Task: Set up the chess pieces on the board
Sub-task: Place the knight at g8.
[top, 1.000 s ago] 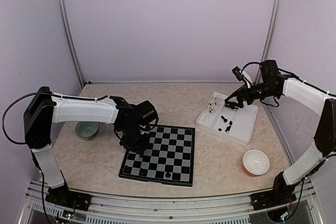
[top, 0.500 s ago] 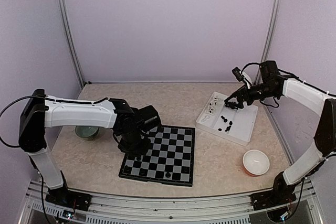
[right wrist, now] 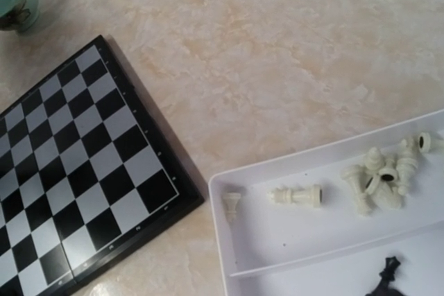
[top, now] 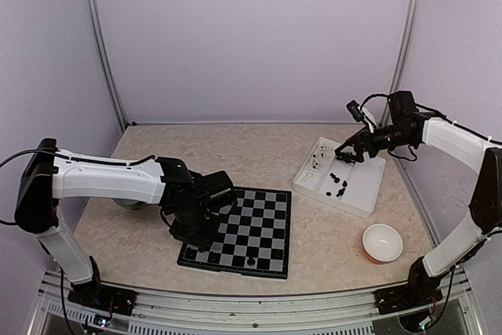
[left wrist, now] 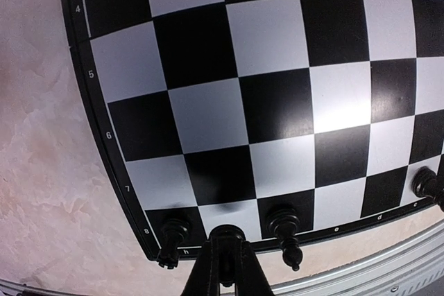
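Observation:
The board (top: 245,225) lies at the middle front of the table. My left gripper (top: 194,234) hovers over its near-left corner, shut on a black chess piece (left wrist: 229,239) with a round head. In the left wrist view that piece hangs over the last row of the board (left wrist: 277,102), between a standing black piece (left wrist: 172,235) and another (left wrist: 284,228). A third one (left wrist: 426,184) stands further right. My right gripper (top: 346,154) hangs open over the white tray (top: 362,196), where black pieces (top: 339,185) lie. Its fingers do not show in the right wrist view.
In the right wrist view, white pieces (right wrist: 383,177) lie in one compartment of the tray (right wrist: 229,233) and a black piece (right wrist: 388,272) in the other. A green bowl (right wrist: 15,1) sits left of the board, half under my left arm. An orange bowl (top: 382,242) stands front right.
My left arm has swung toward the near-left corner of the board and its jaws have closed on the piece. The right arm has hardly moved.

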You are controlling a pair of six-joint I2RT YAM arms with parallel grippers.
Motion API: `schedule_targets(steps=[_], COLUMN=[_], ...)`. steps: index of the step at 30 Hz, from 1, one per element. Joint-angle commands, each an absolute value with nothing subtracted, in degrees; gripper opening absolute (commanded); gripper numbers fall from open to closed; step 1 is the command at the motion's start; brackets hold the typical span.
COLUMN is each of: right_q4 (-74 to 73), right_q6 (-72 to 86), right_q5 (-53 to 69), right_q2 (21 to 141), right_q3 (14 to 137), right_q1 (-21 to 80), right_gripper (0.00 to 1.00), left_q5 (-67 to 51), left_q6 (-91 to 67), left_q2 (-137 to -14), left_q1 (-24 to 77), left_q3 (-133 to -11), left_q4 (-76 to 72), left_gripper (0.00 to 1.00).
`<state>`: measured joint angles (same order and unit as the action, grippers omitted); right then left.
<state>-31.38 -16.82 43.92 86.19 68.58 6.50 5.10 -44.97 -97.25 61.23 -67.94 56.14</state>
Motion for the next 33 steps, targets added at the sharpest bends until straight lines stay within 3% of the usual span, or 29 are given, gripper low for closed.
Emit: schedule_targets(steps=[1,23,33], right_q4=[-30.50,-30.76,-32.22], right_q6=[-16.25,-16.46,-17.08], right_q5=[44.56,44.60,44.86], right_q2=[85.04,85.42,85.84], right_q3=[67.27,67.58,69.14], right_q1=[5.89,5.89,5.89], right_gripper=[0.96,0.96,0.96], left_q5=[4.64,5.19,6.49], left_q6=[-45.92,-45.64,-46.35], left_q2=[-97.08,-99.80,-98.04], left_q1=[62.20,62.60,62.67], left_q3=[-67.02,-65.13,-68.25], left_q4=[55.45,53.61,57.12], left_gripper=[0.00,0.03,0.25])
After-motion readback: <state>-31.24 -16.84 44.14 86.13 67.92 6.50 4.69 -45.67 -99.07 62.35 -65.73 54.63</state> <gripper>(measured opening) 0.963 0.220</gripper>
